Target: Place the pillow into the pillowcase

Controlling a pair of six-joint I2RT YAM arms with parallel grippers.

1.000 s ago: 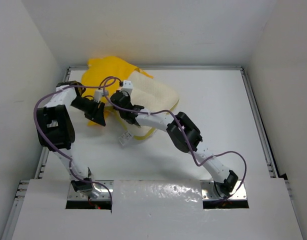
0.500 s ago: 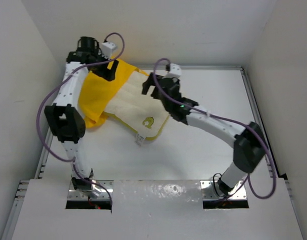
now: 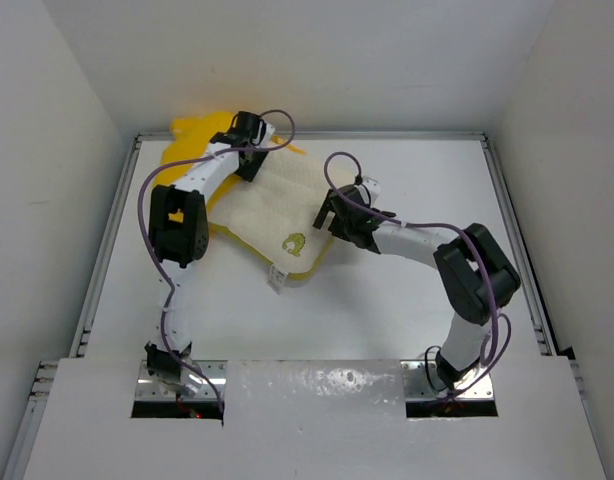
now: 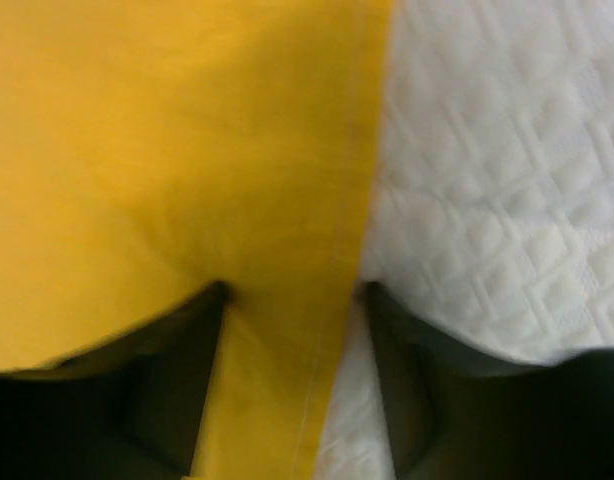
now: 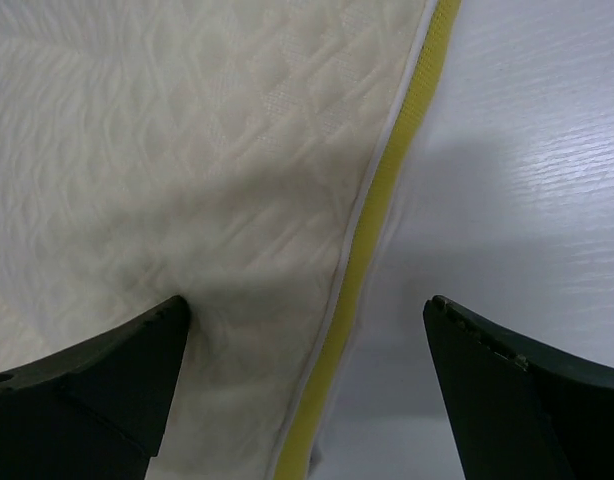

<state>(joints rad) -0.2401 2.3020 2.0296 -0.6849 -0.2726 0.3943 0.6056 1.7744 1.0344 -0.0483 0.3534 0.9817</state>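
The cream quilted pillow (image 3: pixel 272 205) lies at an angle on the table, its logo near the front corner. The yellow pillowcase (image 3: pixel 192 135) bunches at its back left end and runs along its left side. My left gripper (image 3: pixel 249 165) sits at the back of the pillow. In the left wrist view it (image 4: pixel 295 290) is open, its fingers pressed down either side of the pillowcase (image 4: pixel 167 150) hem, where that meets the pillow (image 4: pixel 487 200). My right gripper (image 3: pixel 327 215) is open at the right edge. It (image 5: pixel 307 305) straddles the yellow band of the pillow (image 5: pixel 187 150).
White walls close in the table (image 3: pixel 417 180) at the back and on both sides, with metal rails (image 3: pixel 512 230) along the left and right edges. A small white label (image 3: pixel 275 278) hangs off the pillow's front corner.
Both grippers have opened. The left arm swung from the back left corner to the pillowcase hem on the pillow. The right gripper came down to the pillow's right edge.
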